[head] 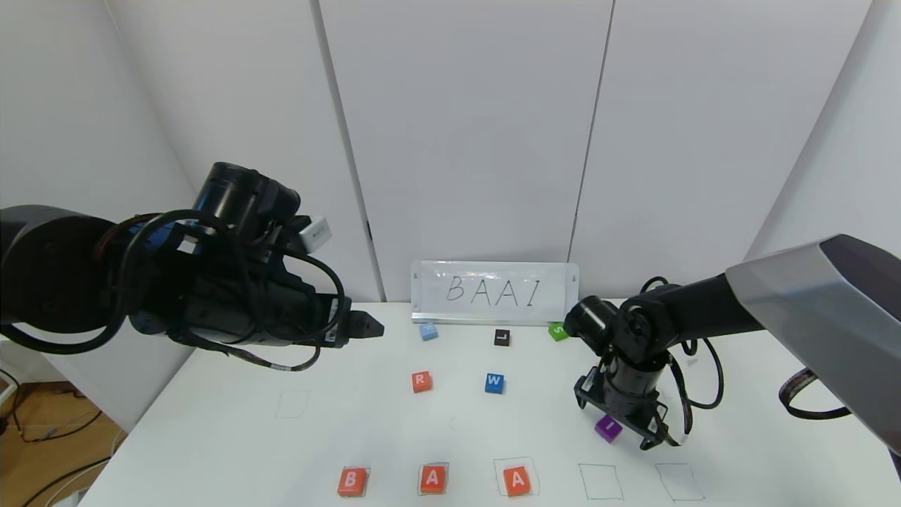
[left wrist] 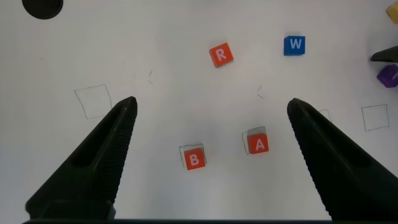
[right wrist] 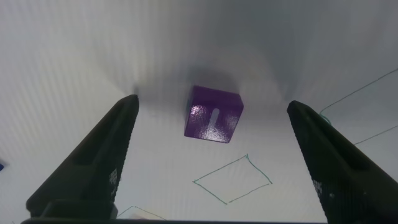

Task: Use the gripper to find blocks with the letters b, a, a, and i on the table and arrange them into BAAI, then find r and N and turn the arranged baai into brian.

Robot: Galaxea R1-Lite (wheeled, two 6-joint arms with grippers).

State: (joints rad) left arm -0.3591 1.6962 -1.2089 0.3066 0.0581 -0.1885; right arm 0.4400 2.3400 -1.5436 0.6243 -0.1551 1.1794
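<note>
The right gripper (right wrist: 211,155) hangs over the purple I block (head: 608,427), fingers wide apart, block lying between them on the table (head: 211,422), untouched, turned slightly askew. The left gripper (left wrist: 211,149), raised at nine o'clock, is also spread.

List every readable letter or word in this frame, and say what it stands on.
"BAAI": white sign at the table's back edge
"B": orange block
"A": orange block
"A": orange block
"R": orange block
"W": blue block
"L": black block
"I": purple block
Light blue block, green block: unreadable
</note>
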